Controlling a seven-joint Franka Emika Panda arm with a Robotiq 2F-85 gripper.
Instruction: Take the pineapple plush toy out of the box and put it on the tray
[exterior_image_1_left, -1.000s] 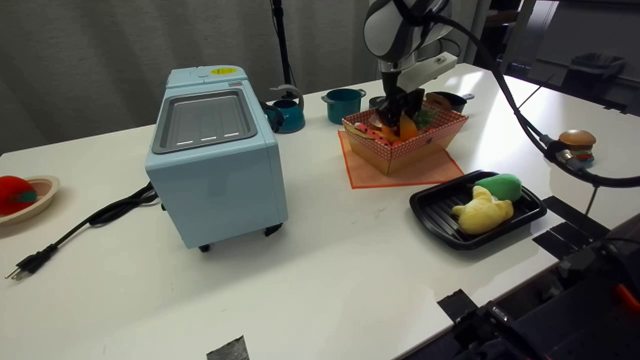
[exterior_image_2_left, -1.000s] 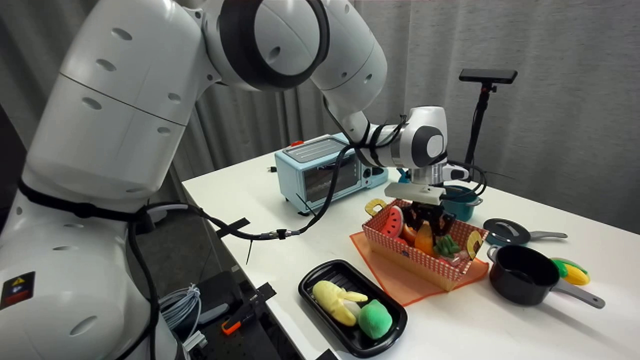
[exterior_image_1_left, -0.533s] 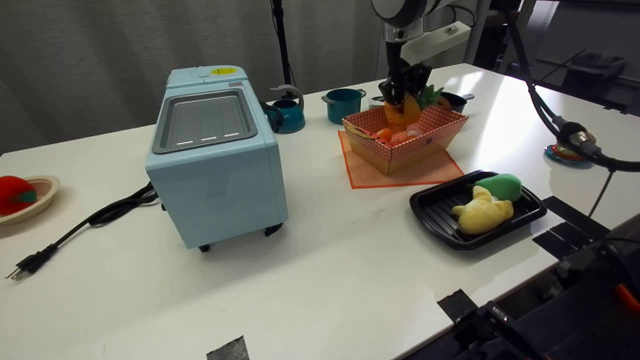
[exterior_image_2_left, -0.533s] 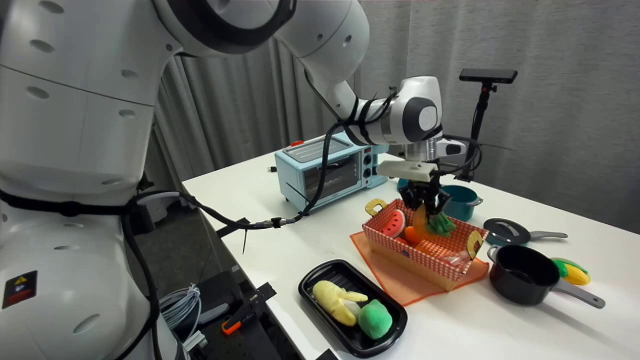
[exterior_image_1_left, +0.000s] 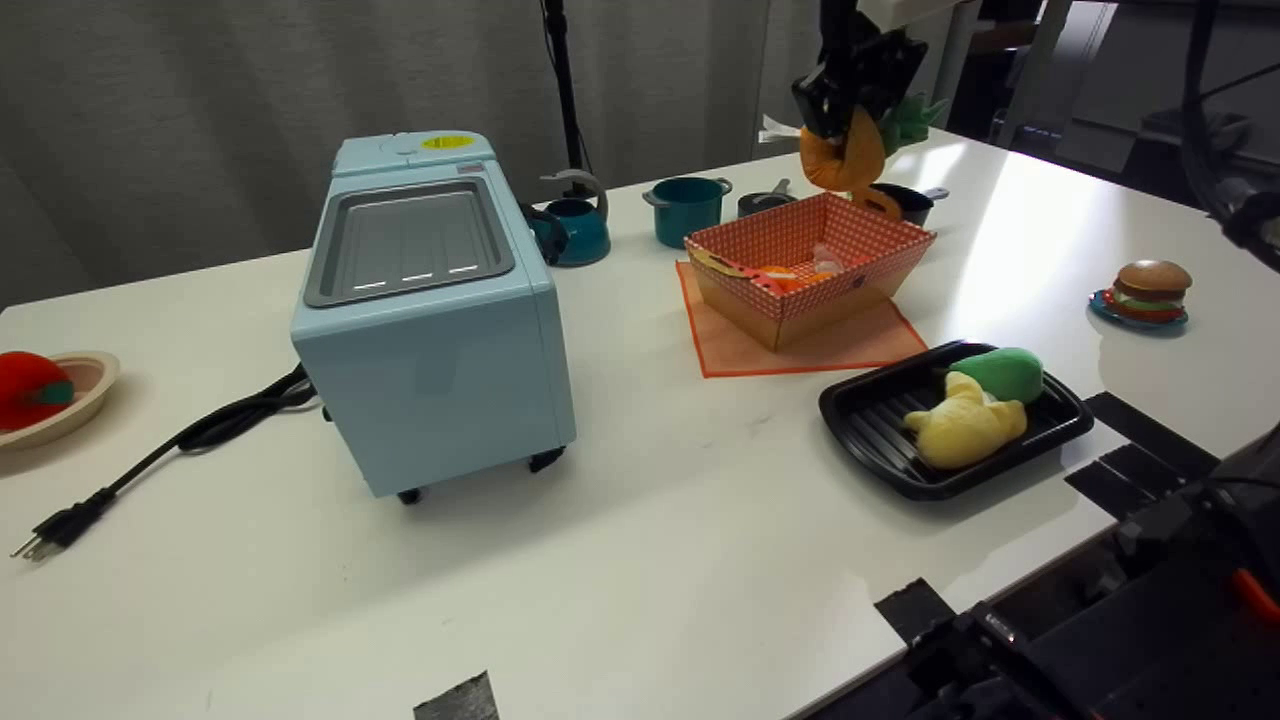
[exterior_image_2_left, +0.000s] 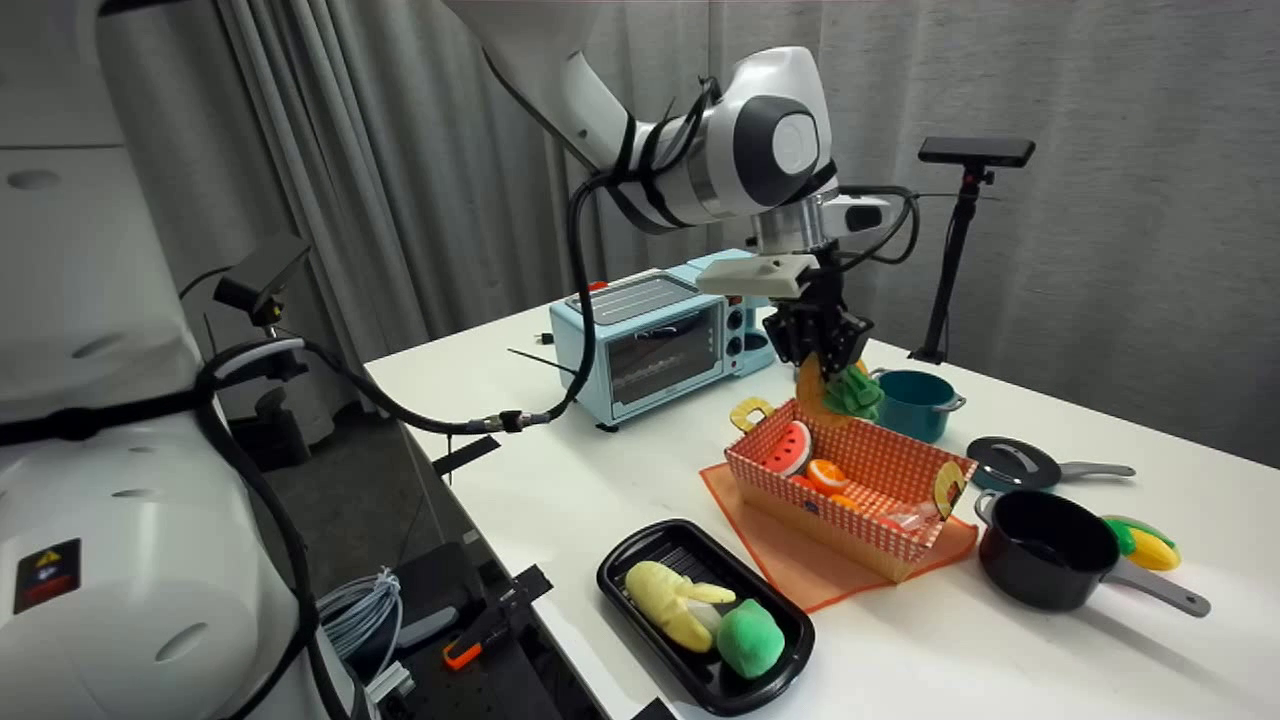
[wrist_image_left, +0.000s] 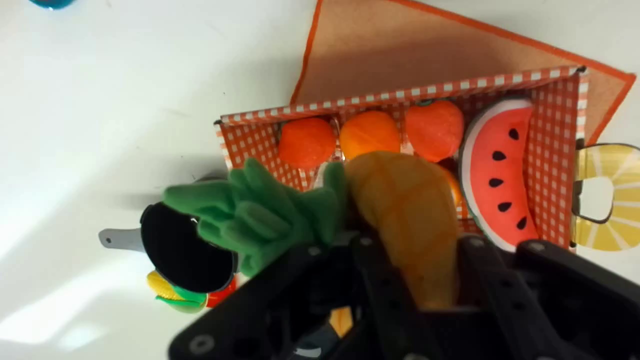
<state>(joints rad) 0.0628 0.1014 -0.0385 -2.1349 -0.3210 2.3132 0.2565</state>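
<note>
My gripper (exterior_image_1_left: 845, 115) is shut on the pineapple plush toy (exterior_image_1_left: 843, 155), orange with a green leafy tuft, and holds it in the air above the box (exterior_image_1_left: 845, 312). In the wrist view the fingers of the gripper (wrist_image_left: 417, 245) pinch the orange body of the pineapple plush toy (wrist_image_left: 400, 195), its tuft pointing left. The red-checked box (exterior_image_2_left: 820, 527) below holds a watermelon slice (wrist_image_left: 502, 170) and several red and orange toy fruits. The black tray (exterior_image_2_left: 705, 560) lies apart from the box and bears a yellow plush fruit (exterior_image_2_left: 670, 605) and a green item (exterior_image_2_left: 750, 640).
The box stands on an orange cloth (exterior_image_1_left: 730, 345). A light-blue oven (exterior_image_1_left: 450, 390), a teal pot (exterior_image_1_left: 688, 212), a black saucepan (exterior_image_2_left: 1050, 550) and a lid (exterior_image_2_left: 1015, 465) stand around it. A toy burger (exterior_image_1_left: 1150, 292) and a toy tomato dish (exterior_image_1_left: 95, 395) lie farther off.
My gripper has risen out of the box with the pineapple plush toy, also moving sideways, rightward in one exterior picture and leftward in another. The fruits below it are uncovered.
</note>
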